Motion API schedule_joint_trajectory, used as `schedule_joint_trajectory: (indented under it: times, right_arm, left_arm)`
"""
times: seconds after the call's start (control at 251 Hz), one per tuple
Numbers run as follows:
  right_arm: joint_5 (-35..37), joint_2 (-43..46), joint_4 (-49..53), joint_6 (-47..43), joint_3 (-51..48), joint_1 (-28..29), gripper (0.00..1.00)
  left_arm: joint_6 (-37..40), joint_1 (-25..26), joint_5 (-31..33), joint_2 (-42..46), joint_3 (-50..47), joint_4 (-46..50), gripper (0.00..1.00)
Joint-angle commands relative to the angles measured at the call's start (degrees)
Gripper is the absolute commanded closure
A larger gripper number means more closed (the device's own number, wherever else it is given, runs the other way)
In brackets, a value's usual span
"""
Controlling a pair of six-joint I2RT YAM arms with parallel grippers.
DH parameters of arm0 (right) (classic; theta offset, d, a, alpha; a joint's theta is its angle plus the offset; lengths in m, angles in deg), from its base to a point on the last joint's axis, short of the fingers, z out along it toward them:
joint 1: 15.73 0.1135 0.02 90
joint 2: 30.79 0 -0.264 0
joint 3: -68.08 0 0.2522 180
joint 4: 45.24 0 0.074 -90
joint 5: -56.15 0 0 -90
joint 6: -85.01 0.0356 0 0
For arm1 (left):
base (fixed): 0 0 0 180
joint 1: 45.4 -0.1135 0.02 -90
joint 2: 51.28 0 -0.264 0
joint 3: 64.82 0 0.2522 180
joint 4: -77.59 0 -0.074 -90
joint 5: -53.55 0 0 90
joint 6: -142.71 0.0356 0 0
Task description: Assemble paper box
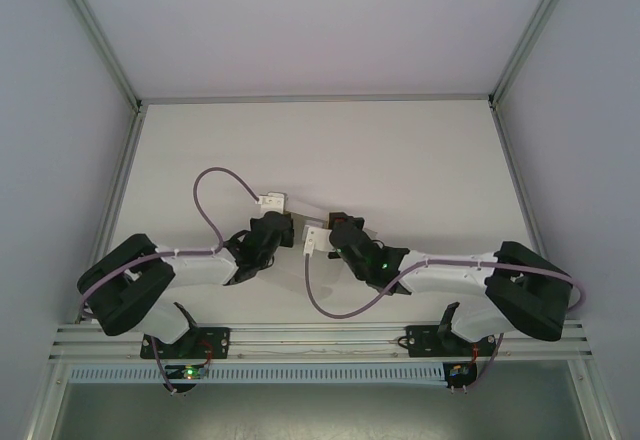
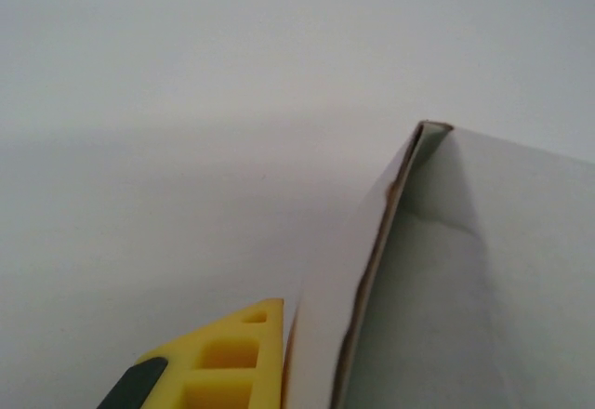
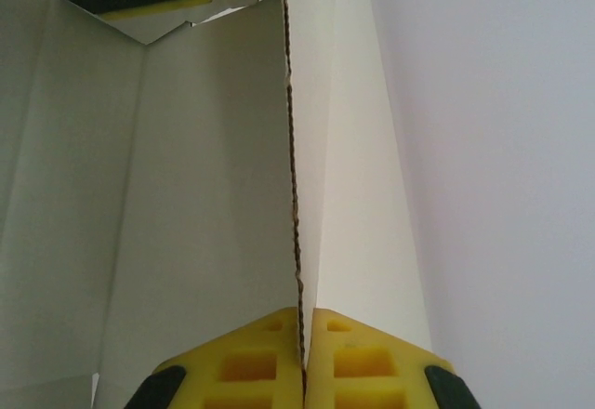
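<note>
- My left arm comes in from the lower left of the top view. It bends at the elbow and reaches toward the middle of the frame.
- My right arm does the same from the lower right, so the two arms look like a mirror pair.
- My left pincer and my right pincer sit near each other in the middle of the table, tips pointing at each other.
- My right pincer is clamped on the paper box. In the right wrist view my two yellow fingers press together at the bottom, with a thin card wall between them.
- That wall's brown edge runs straight up the middle of the frame. More folded white card fills the left side.
- My left pincer is pinched tight on the box too. In the left wrist view one yellow finger at the bottom lies flat against the card. The other finger is behind the card.
- There the box fills the lower right, and its folded corner pokes up at the upper right.
- From above, I cannot pick out the white card against the white table.
- Wide white table lies toward the top of the frame. Grey walls stand at the left and right.
- A purple cable loops up beside my left pincer.
</note>
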Motion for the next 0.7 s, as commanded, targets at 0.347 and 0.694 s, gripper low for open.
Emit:
schedule_joint_trajectory:
  times: [0.347,0.694]
  right_arm:
    - [-12.4,11.8,4.0,1.4,-1.3,-0.3,0.33]
    - [-21.4,41.0,3.0,14.9,-5.9,-1.1,0.02]
  left_arm:
    - [-3.4,-0.4,2.4,14.1,-2.8,6.3,1.00]
    - [-4.3,-0.3,6.6,25.0,-7.4,12.2,1.00]
